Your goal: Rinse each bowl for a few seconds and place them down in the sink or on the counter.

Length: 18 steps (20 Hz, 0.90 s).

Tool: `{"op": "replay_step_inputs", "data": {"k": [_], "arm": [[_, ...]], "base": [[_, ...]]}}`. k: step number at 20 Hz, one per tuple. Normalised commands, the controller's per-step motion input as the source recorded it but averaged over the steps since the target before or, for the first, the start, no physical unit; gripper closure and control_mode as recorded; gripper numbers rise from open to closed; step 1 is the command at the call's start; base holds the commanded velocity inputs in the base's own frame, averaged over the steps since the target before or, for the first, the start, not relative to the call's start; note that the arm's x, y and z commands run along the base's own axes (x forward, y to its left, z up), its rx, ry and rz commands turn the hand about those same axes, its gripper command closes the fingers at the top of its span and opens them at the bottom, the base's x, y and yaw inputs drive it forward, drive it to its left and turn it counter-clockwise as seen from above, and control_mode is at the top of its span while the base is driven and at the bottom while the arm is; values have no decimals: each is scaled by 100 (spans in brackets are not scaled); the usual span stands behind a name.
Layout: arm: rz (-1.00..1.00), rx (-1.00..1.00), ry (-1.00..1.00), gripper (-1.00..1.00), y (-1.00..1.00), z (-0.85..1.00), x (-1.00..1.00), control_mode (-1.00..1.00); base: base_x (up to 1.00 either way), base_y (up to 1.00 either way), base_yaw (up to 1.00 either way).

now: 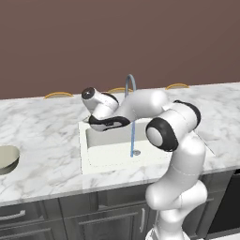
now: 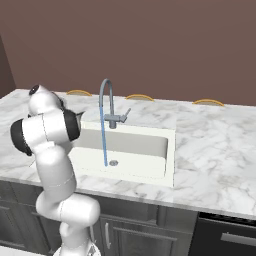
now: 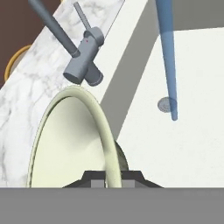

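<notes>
Left base view: arm bent over sink (image 1: 93, 154); water stream (image 1: 132, 136) hits near drain; grey bowl (image 1: 7, 158) on counter (image 1: 42, 136), far left.
Right base view: faucet (image 2: 107, 102) running behind basin.
Hand view: gripper (image 3: 113, 177) jaws clamped on cream bowl (image 3: 72, 140) rim, bowl tilted beside stream, faucet just above.

The scene is lit evenly and brightly, with no single lamp to be made out. Soft shading is seen on the inner walls of the sink (image 2: 125, 145), darkest along the far wall, and a shaded inner wall is seen as a grey band in the hand view. Faint highlights are carried on the white arm (image 1: 178, 140). No glare, blur or edge distortion is found; all three rendered pictures are sharp, though slightly coarse.
</notes>
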Motion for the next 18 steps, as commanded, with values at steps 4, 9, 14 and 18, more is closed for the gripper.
{"op": "replay_step_inputs", "data": {"k": [4,9,14,18], "arm": [[0,0,0,100,45,-31,1,-100],[0,0,-1,100,38,-27,3,-100],[0,4,-6,100,24,-11,6,-100],[-2,8,-7,100,30,-20,4,-100]], "base": [[0,0,0],[0,0,0],[0,0,0],[0,0,0]]}}
